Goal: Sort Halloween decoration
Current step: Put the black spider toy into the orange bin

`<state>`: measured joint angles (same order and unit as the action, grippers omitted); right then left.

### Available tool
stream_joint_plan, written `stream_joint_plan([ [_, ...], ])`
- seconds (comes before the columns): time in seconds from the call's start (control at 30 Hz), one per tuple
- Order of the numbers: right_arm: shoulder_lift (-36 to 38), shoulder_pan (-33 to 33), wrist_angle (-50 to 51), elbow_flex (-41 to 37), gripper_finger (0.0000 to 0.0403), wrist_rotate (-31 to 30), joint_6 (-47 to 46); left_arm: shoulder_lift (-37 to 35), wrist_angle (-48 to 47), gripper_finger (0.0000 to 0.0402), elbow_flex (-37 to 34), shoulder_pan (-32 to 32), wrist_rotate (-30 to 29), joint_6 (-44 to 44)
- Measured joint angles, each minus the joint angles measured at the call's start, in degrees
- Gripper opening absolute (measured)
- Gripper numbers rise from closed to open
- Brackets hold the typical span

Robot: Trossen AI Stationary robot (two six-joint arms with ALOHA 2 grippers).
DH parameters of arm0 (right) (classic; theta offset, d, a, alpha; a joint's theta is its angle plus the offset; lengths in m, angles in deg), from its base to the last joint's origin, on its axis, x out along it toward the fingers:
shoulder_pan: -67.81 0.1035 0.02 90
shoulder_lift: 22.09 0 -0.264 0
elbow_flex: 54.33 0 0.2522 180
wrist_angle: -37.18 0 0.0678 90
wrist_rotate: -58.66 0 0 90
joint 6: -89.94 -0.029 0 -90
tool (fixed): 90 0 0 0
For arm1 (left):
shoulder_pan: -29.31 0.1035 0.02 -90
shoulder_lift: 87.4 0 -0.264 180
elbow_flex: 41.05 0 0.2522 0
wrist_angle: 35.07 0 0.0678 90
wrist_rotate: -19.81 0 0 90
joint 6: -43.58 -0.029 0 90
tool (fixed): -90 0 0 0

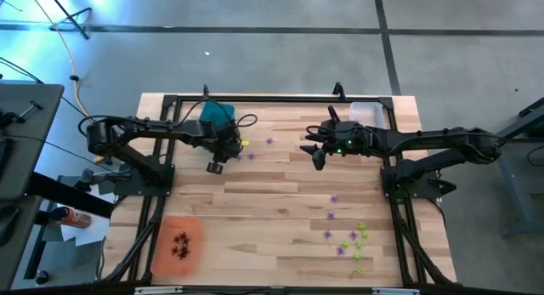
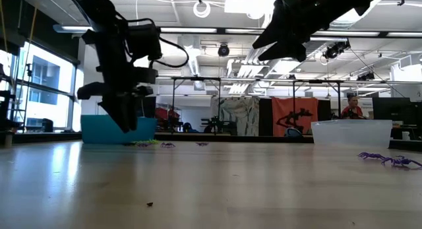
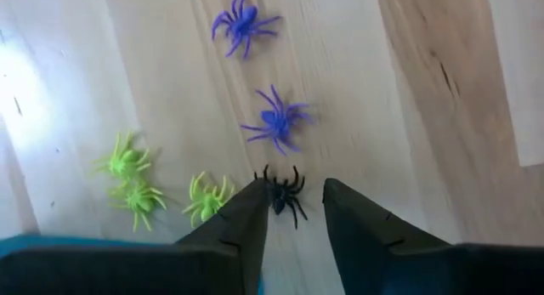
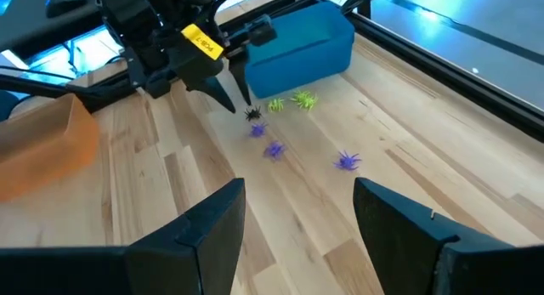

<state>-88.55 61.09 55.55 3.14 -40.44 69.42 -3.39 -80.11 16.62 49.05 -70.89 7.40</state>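
High view: pale wooden table (image 1: 255, 210), grey concrete floor (image 1: 280, 57).

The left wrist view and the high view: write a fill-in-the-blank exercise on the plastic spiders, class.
1. The small plastic spider between the left gripper fingertips is ____.
2. Beyond it lie two ____ plastic spiders.
3. The orange rectangular tray holds ____ spiders.
4. The right gripper holds ____.

Answers: black; purple; dark; nothing
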Motion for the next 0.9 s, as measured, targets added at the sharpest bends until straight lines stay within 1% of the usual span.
stream_joint_plan([
  [0.07,0.00,0.00,0.12,0.00,0.0216,0.00,0.00,0.93,-0.08,0.0118,0.01,-0.07,-0.39,-0.04],
  [0.23,0.00,0.00,0.36,0.00,0.0216,0.00,0.00,4.12,-0.03,0.0132,0.10,-0.86,-4.03,0.53],
  [0.37,0.00,0.00,0.34,0.00,0.0216,0.00,0.00,5.23,1.90,0.0133,0.16,-1.62,-4.34,0.57],
  [0.57,0.00,0.00,0.33,0.00,0.0216,0.00,-0.04,5.27,2.03,0.0130,0.11,-1.76,-4.32,-0.13],
  [0.73,0.00,0.00,0.31,0.00,0.0216,0.00,-0.17,6.90,1.94,0.0103,0.06,-1.33,-2.97,0.62],
  [0.9,0.00,0.00,0.33,0.00,0.0216,0.02,-1.76,9.39,1.35,0.0051,0.27,-1.62,-2.84,2.62],
])
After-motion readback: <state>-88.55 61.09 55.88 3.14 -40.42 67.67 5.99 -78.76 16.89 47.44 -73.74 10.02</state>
